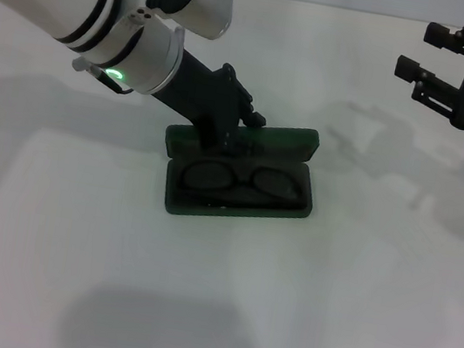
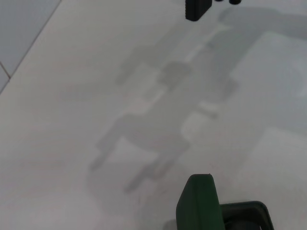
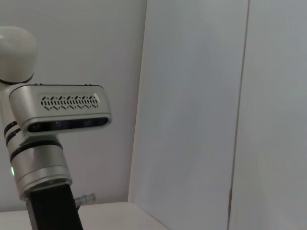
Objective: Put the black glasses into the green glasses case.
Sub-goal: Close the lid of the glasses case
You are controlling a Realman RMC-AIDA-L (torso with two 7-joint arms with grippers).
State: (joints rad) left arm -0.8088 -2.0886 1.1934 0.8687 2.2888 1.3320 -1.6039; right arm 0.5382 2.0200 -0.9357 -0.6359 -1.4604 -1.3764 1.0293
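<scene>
Desk [image 1: 351,316] white. Case [image 1: 237,194] open, directly under the left pincer [image 1: 236,136], lid raised behind it. Glasses [image 1: 233,179] lie inside the case, just below the pincer tips. Left pincer's grip: empty, opening. Right pincer [image 1: 420,76] parked well apart, released. Judged step: placement done; next, withdraw clear of the lid.

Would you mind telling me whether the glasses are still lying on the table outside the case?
No, the glasses lie inside the open case, with the left claw at its lid.

Glasses [image 1: 235,181] in case [image 1: 236,206], mid-table [image 1: 368,319].
</scene>
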